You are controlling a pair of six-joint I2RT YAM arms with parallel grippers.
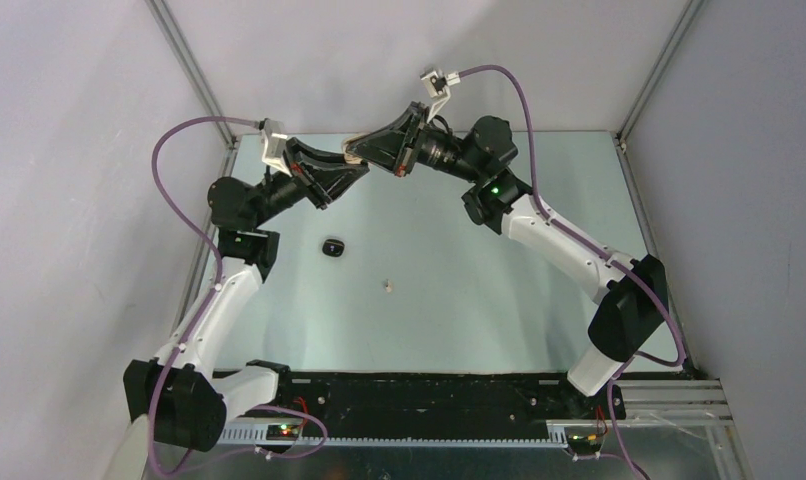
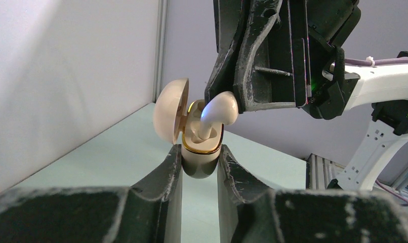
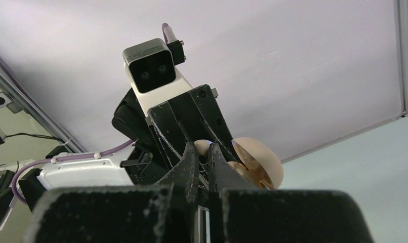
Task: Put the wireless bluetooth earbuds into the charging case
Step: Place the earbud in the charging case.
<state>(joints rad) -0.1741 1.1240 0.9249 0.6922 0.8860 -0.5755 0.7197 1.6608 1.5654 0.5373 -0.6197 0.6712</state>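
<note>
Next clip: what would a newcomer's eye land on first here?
Two claws meet in mid-air above the far side of the table: the left claw grips the open charging case, and the right claw holds a pale earbud in its opening. Below, a small dark object lies on the table.

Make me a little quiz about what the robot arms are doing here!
1. True or false: the charging case is closed.
2. Which tool holds the case? A) left tool B) right tool C) neither
3. Fill in: the right tool grips a pale ____ at the case's opening.
Key: 1 false; 2 A; 3 earbud.
</note>
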